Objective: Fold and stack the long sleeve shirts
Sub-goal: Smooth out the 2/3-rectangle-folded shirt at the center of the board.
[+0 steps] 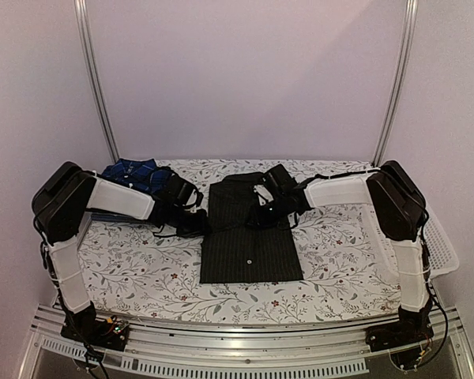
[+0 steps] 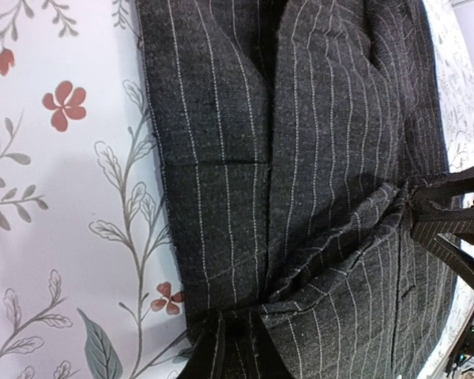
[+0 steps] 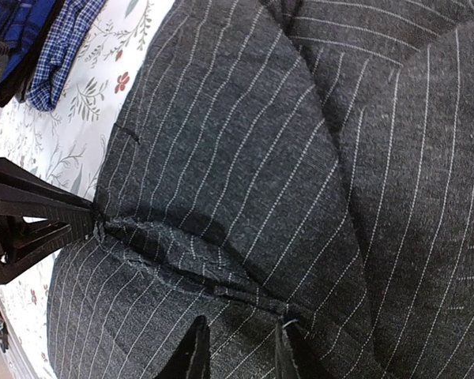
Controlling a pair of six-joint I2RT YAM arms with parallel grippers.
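Observation:
The black pinstriped shirt (image 1: 249, 241) lies flat at the table's middle, collar end away from me. My left gripper (image 1: 197, 223) is shut on its left edge; in the left wrist view the cloth (image 2: 316, 158) bunches into the gripper (image 2: 235, 347). My right gripper (image 1: 268, 212) is opening on a fold in the shirt's upper middle; the pinstriped cloth (image 3: 300, 142) sits between its fingertips (image 3: 193, 351). A taut ridge of cloth runs between the two grippers. The blue-and-navy plaid shirt (image 1: 134, 175) lies folded at the back left, partly hidden by the left arm.
The table has a white floral cover (image 1: 142, 268). A white mesh basket (image 1: 442, 245) hangs at the table's right edge behind the right arm. The plaid shirt's edge (image 3: 55, 55) shows in the right wrist view. Metal uprights stand at the back corners.

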